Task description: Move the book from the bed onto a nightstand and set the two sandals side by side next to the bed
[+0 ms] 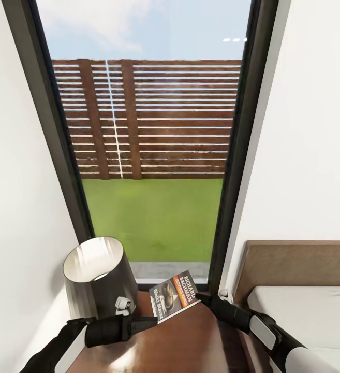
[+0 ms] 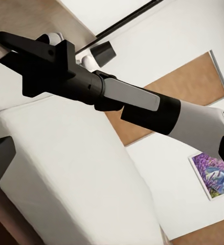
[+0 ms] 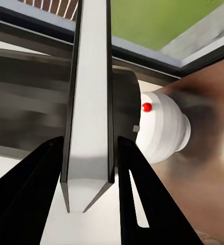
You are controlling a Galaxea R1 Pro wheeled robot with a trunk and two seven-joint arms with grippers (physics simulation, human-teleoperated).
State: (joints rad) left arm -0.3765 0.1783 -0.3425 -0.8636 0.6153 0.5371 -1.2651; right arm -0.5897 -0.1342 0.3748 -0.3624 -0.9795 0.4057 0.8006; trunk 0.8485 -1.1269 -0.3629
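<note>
Window point(image 1: 154, 129): tall, dark-framed, filling the centre of the head view, with a slatted brown fence above and green grass below. Bed point(image 1: 304, 300): lower right of the frame, brown headboard with a plain pale mattress in front of it. Nightstand point(image 1: 190, 342): bottom centre, glossy dark brown top, standing between the white wall and the bed. Lamp point(image 1: 100, 277): lower left, dark cylindrical shade with a pale inner lining, standing on the nightstand; its white rounded base with a red dot shows in the right wrist view point(image 3: 163, 127). Right arm: enters from the lower right; its right pincer point(image 3: 91, 194) is closed on the book, one dark finger point(image 3: 142, 194) on each side of the white page edge. Left arm: enters from the lower left, its left pincer point(image 1: 126, 305) next to the lamp shade; how far its jaws stand apart cannot be told. Book point(image 1: 174, 296): bottom centre, held tilted just above the nightstand top, cover with orange band and white lettering facing the viewer.
</note>
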